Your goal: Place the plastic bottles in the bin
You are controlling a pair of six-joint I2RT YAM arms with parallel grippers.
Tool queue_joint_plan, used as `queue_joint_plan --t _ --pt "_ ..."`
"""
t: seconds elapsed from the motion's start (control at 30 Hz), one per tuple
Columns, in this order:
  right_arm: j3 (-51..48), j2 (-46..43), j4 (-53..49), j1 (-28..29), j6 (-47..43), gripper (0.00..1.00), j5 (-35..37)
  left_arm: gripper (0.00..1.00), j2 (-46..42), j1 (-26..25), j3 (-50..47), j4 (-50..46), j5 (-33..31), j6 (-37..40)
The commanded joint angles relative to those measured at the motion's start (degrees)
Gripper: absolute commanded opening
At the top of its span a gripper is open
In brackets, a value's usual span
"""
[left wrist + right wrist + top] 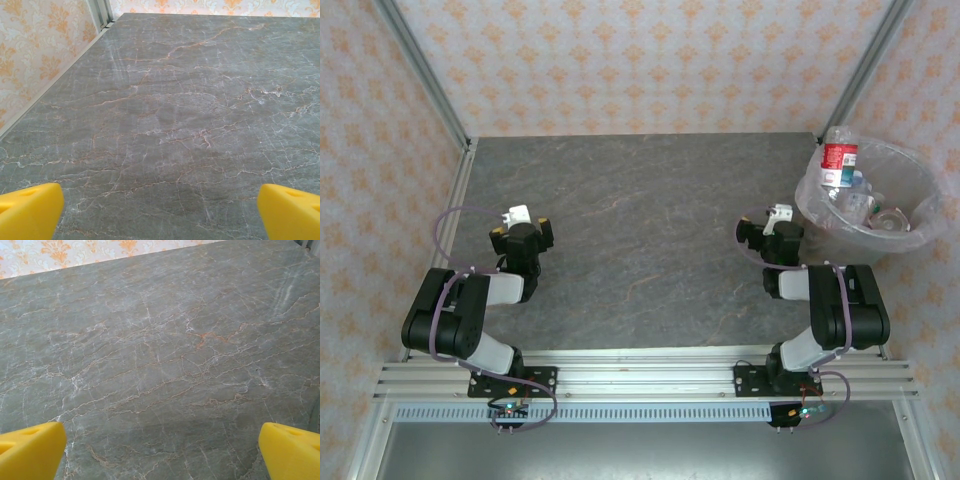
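Found the plastic bottles [865, 205] gathered in the bin [924, 190] at the far right corner of the table [640, 200]. Could not tell whether the bin stood on the surface or just beyond its right edge. Noted one red-labelled bottle [839, 160] at the bin's far left side, long axis near upright, cap uppermost, rising above the rim. Observed the rest lying jumbled low inside, axes too indistinct to call.

Recorded the right gripper [778, 222] as the nearer one, with the bin just beside it, to its right and slightly farther from the near edge. Recorded the left gripper [520, 228] well apart from the bin, towards the left edge. Found both with jaws spread wide, grasping nothing, and yellow fingertips [30, 450] hovering over bare stone.

Bottles: thin clear plastic, cylindrical, judged light and easily dented. Bin: round, translucent, whitish, lined with crinkly clear film. Table: grey, veined, marble-patterned, matte. Judged the task essentially complete.
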Motion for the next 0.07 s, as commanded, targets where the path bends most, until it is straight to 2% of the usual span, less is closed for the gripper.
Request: queue_joint_plan --t 0.0,0.03 --pt "-0.44 -0.52 1.12 -0.05 -0.48 0.99 -0.83 1.00 -0.33 -0.23 0.59 1.69 -1.54 0.56" --pt "-0.45 -0.54 1.12 -0.04 -0.43 0.99 -0.80 1.00 -0.33 -0.21 0.60 1.78 -1.55 0.55"
